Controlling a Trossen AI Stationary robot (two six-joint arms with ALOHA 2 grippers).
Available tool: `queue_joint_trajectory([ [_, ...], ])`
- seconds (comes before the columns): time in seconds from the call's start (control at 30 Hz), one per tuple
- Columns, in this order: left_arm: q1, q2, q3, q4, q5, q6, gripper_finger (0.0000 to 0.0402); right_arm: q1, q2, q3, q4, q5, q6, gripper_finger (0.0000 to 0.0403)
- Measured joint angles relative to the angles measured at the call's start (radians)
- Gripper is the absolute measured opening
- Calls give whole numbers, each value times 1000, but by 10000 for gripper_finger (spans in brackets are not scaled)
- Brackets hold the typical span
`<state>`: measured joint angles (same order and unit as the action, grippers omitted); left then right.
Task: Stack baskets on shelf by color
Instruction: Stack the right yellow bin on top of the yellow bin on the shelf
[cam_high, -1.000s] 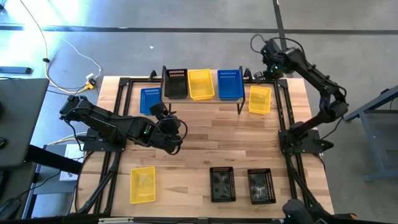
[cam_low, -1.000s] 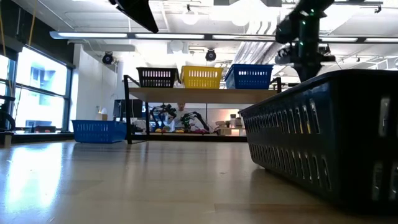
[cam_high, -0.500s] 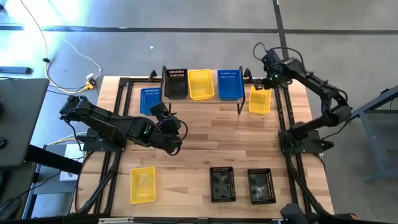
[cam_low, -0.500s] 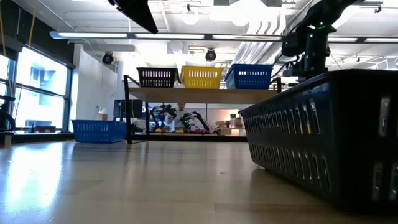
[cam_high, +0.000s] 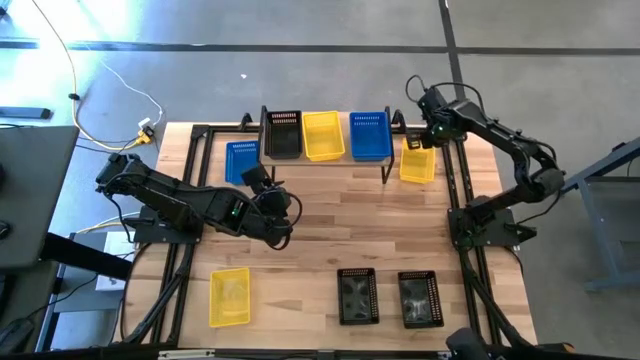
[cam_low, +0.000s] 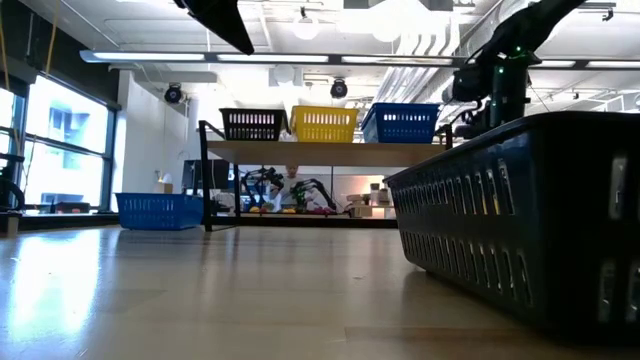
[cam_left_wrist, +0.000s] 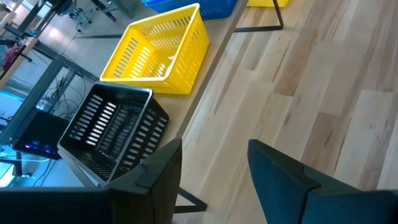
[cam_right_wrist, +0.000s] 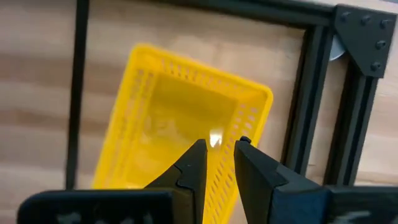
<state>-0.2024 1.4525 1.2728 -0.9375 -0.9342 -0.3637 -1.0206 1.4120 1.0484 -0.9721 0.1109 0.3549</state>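
three baskets, black (cam_high: 281, 133), yellow (cam_high: 322, 134) and blue (cam_high: 370, 135), sit in a row on the shelf (cam_high: 385, 160). beside the shelf's end lies another yellow basket (cam_high: 417, 160); the right gripper (cam_high: 430, 136) hovers over its far rim, fingers slightly parted, holding nothing. the left gripper (cam_high: 284, 226) waits open, well in front of the shelf.

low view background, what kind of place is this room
Probably a robotics lab or workshop: long ceiling strip lights, more robot arms on a bench behind the wooden-topped shelf on black legs, and a bare grey concrete floor around the table.
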Motion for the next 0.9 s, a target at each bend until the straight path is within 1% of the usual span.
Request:
queue_joint_trajectory([
  [0.1,0,0,0,0,0,0,172,3,0,-16,-52,-39,-109,67],
  [0.27,0,0,0,0,0,0,172,21,0,-17,-120,-63,-253,67],
  [0.5,0,0,0,2,7,-2,172,29,0,-17,-220,-67,-377,67],
  [0.63,0,0,0,9,11,0,172,47,0,-17,-252,-73,-389,67],
  [0.73,0,0,0,10,11,0,172,69,0,-17,-261,-124,-379,67],
  [0.8,0,0,0,10,11,0,172,83,0,-17,-266,-149,-344,67],
  [0.9,0,0,0,10,11,0,172,97,0,-17,-263,-149,-243,67],
])
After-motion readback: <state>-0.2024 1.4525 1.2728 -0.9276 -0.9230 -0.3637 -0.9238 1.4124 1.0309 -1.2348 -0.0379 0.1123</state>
